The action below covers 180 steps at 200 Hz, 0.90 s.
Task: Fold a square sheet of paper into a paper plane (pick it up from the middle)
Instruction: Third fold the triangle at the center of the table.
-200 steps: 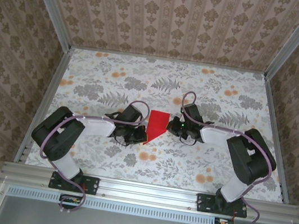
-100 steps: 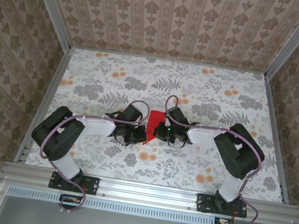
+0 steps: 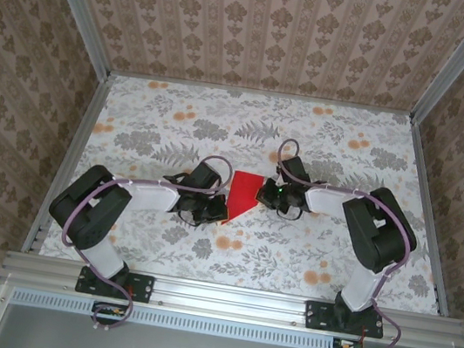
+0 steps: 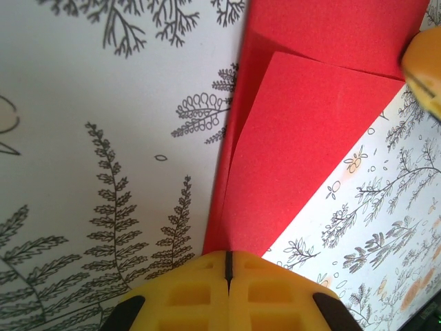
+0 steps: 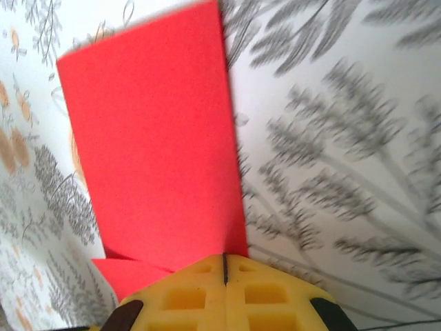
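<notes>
My left claw (image 4: 227,265) is pressed together, yellow fingertips (image 4: 186,293) meeting in a thin seam right at the pointed near end of the thin bright red folded sheet of paper (image 4: 303,138). My right claw (image 5: 224,265) is likewise closed at the sheet's opposite edge (whether either tip pinches a layer, I cannot tell). The paper lies mid-way on the flower-printed tabletop (image 3: 160,127), between both claws, one flap folded over another.

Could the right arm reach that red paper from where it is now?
Probably yes: the right gripper, shut, is right at the paper's edge with nothing between them. The left gripper sits at the other side.
</notes>
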Each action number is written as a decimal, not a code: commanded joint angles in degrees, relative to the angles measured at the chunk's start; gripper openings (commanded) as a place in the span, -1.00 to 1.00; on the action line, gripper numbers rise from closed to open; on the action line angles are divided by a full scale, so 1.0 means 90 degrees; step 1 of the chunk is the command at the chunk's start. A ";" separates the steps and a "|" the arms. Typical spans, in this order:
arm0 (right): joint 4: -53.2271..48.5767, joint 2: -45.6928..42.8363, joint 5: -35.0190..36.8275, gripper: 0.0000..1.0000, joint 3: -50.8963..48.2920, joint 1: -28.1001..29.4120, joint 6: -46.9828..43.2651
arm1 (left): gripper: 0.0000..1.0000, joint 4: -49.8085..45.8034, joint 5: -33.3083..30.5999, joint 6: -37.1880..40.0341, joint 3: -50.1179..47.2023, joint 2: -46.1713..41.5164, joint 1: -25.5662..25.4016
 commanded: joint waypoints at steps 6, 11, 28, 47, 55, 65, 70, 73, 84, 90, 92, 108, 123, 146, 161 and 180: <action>-0.0431 -0.0520 0.0288 -0.91 0.0072 -0.0083 -0.0142 | -1.00 -0.0795 -0.0493 0.0342 -0.0070 -0.0126 0.0072; -0.0427 -0.0638 0.0285 -0.90 0.0023 -0.0090 -0.0092 | -1.00 -0.0749 -0.0496 0.0424 -0.0044 -0.0237 0.0073; -0.0385 -0.1013 0.0263 -0.78 -0.0207 -0.0091 0.0039 | -1.00 -0.0651 -0.0511 0.0759 0.0098 -0.0597 0.0072; -0.0248 -0.1326 0.0188 -0.44 -0.0526 -0.0092 0.0256 | -0.88 -0.0629 -0.0552 0.1084 0.0324 -0.0835 0.0081; -0.0139 -0.1382 0.0101 -0.33 -0.0650 -0.0093 0.0368 | -0.84 -0.0645 -0.0565 0.1184 0.0436 -0.0831 0.0082; -0.0036 -0.1391 -0.0027 -0.24 -0.0766 -0.0093 0.0505 | -0.80 -0.0679 -0.0620 0.1265 0.0576 -0.0765 0.0082; 0.0027 -0.1374 -0.0099 -0.21 -0.0818 -0.0093 0.0568 | -0.79 -0.0689 -0.0661 0.1282 0.0628 -0.0722 0.0088; 0.0056 -0.1351 -0.0145 -0.19 -0.0835 -0.0093 0.0602 | -0.79 -0.0688 -0.0676 0.1299 0.0660 -0.0681 0.0091; 0.0204 -0.1273 -0.0292 -0.16 -0.0909 -0.0091 0.0720 | -0.75 -0.0689 -0.0745 0.1300 0.0765 -0.0536 0.0092; 0.0292 -0.1224 -0.0371 -0.15 -0.0935 -0.0084 0.0778 | -0.75 -0.0658 -0.0743 0.1301 0.0813 -0.0435 0.0092; 0.0308 -0.1201 -0.0394 -0.15 -0.0939 -0.0084 0.0785 | -0.75 -0.0645 -0.0736 0.1308 0.0826 -0.0416 0.0092; 0.0422 -0.1063 -0.0516 -0.15 -0.0949 -0.0083 0.0863 | -0.75 -0.0532 -0.0675 0.1277 0.0922 -0.0179 0.0092; 0.0447 -0.0957 -0.0569 -0.15 -0.0930 -0.0083 0.0870 | -0.75 -0.0475 -0.0678 0.1239 0.0977 -0.0027 0.0092; 0.0474 -0.0845 -0.0629 -0.15 -0.0894 -0.0075 0.0882 | -0.76 -0.0495 -0.0821 0.1249 0.1029 0.0108 0.0094; 0.0506 -0.0755 -0.0679 -0.15 -0.0877 -0.0064 0.0884 | -0.76 -0.0562 -0.0955 0.1283 0.1090 0.0223 0.0101; 0.0579 -0.0661 -0.0738 -0.15 -0.0863 -0.0044 0.0947 | -0.82 -0.0730 -0.1181 0.1317 0.1183 0.0410 0.0096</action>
